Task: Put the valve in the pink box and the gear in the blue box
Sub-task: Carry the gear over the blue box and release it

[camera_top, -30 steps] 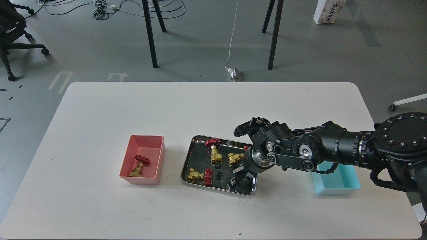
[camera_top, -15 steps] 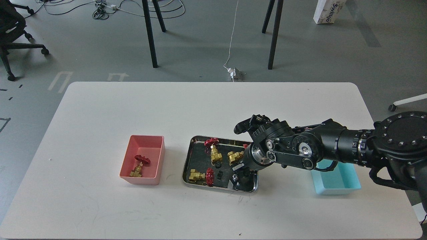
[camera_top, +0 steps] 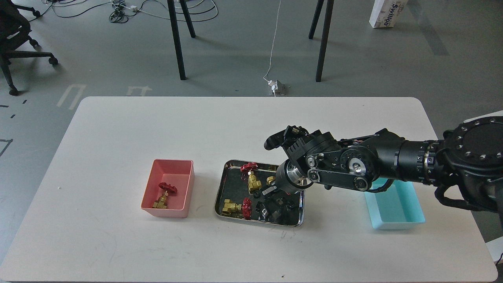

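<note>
My right gripper (camera_top: 268, 201) reaches down over the shiny steel tray (camera_top: 219, 193), its fingers closing over the small black gears (camera_top: 259, 206) in the tray's right half. I cannot tell whether a finger touches a gear. One valve (camera_top: 252, 177) stands in the tray's back. A second valve (camera_top: 236, 206) lies at the tray's front left. A third valve (camera_top: 270, 180) is mostly hidden behind my wrist. Another valve (camera_top: 164, 195) lies in the pink box (camera_top: 173, 162), left of the tray. The blue box (camera_top: 399, 206) stands to the right, partly under my arm, and looks empty. The left gripper is out of view.
The white table (camera_top: 157, 125) bears the two boxes and the tray in a row across its middle. My right arm (camera_top: 377, 165) crosses above the table's right part. Beyond the far edge are black table legs (camera_top: 177, 43) and a floor cable.
My right gripper has moved left and higher over the tray, from its right edge to over the gears. It now covers most of the third valve. Boxes and valves have not moved.
</note>
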Robot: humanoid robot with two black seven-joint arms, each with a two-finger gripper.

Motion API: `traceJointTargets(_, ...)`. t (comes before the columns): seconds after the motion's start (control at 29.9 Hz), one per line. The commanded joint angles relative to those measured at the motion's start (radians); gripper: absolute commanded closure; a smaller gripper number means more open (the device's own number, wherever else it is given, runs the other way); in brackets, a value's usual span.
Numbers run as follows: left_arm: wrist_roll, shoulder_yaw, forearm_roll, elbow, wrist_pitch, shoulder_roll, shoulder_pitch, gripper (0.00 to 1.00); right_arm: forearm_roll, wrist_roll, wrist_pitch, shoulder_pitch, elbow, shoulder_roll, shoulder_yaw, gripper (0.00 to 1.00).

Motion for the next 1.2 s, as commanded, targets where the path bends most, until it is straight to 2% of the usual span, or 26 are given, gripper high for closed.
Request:
traceJointTargets(0.0,0.000,0.003,0.000,0.000,0.002,-0.004,0.002,0.01,0.010,-0.003,0.000,0.042,0.064,-0.083,0.018,0.97)
traceJointTargets(0.17,0.000,0.003,0.000,0.000,0.002,-0.007,0.002,0.01,0.013,-0.004,0.000,0.079,0.159,-0.281,0.035,0.97)
traceJointTargets(0.43,0.000,0.009,0.000,0.000,0.002,-0.010,0.002,0.01,0.003,-0.004,0.000,0.090,0.466,-0.804,0.035,0.96)
traceJointTargets(0.6,0.000,0.008,0.000,0.000,0.002,-0.012,0.002,0.01,-0.051,-0.003,0.000,0.018,0.569,-1.072,0.036,0.96)
traceJointTargets(0.8,0.000,0.008,0.000,0.000,0.000,-0.012,0.000,0.01,-0.079,0.000,0.000,-0.038,0.563,-1.100,0.084,0.93)
traceJointTargets(0.97,0.000,0.006,0.000,0.000,0.002,-0.010,0.002,0.01,-0.079,0.000,0.000,-0.048,0.552,-1.071,0.088,0.75)
traceJointTargets(1.17,0.000,0.003,0.000,0.000,0.002,-0.009,0.002,0.01,-0.079,0.000,0.000,-0.073,0.547,-1.038,0.088,0.61)
